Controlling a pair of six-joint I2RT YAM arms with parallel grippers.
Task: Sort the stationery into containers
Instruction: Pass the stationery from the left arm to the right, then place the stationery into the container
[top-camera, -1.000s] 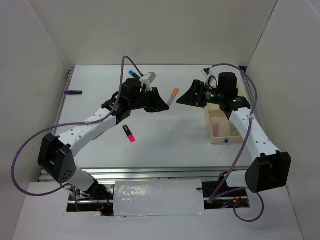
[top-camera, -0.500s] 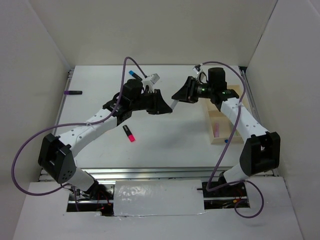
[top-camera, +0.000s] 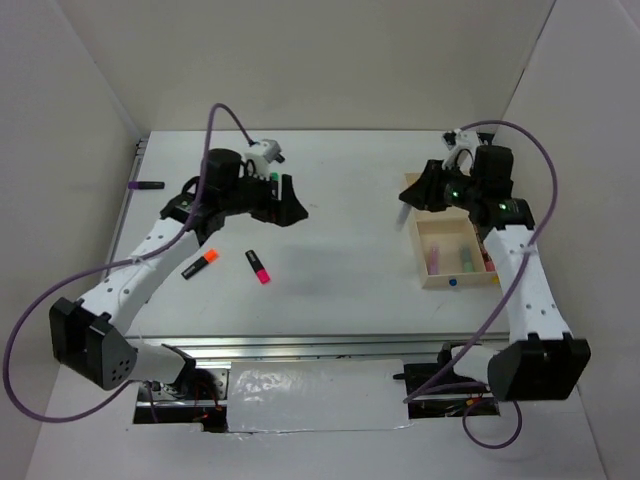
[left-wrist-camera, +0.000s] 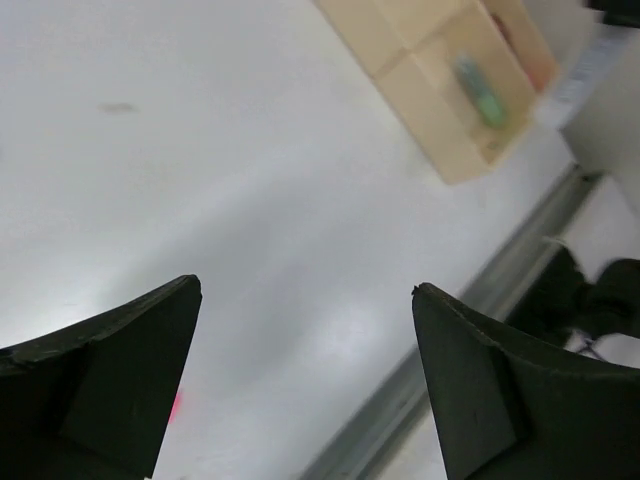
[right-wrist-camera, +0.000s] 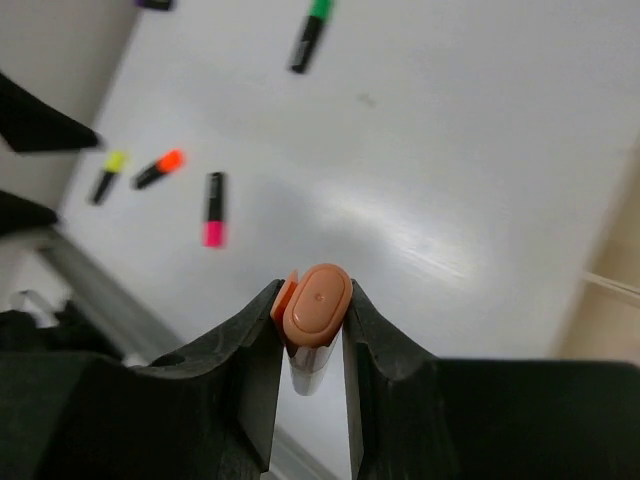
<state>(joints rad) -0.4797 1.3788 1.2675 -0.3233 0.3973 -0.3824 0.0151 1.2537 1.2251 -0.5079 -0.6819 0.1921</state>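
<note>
Right claw pinching orange-capped pen; left claw agape.

**Both arms draw apart from centre**

The right end effector, gripping the orange-capped pen, has swung from mid-frame to the upper-left corner of the tray. The left end effector has pulled back leftward, uncovering an orange highlighter on the tabletop.

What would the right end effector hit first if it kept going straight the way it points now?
Likely the bare table; the orange-capped pen held in the right end effector sticks out past it and would touch first. Depth is unclear.
</note>
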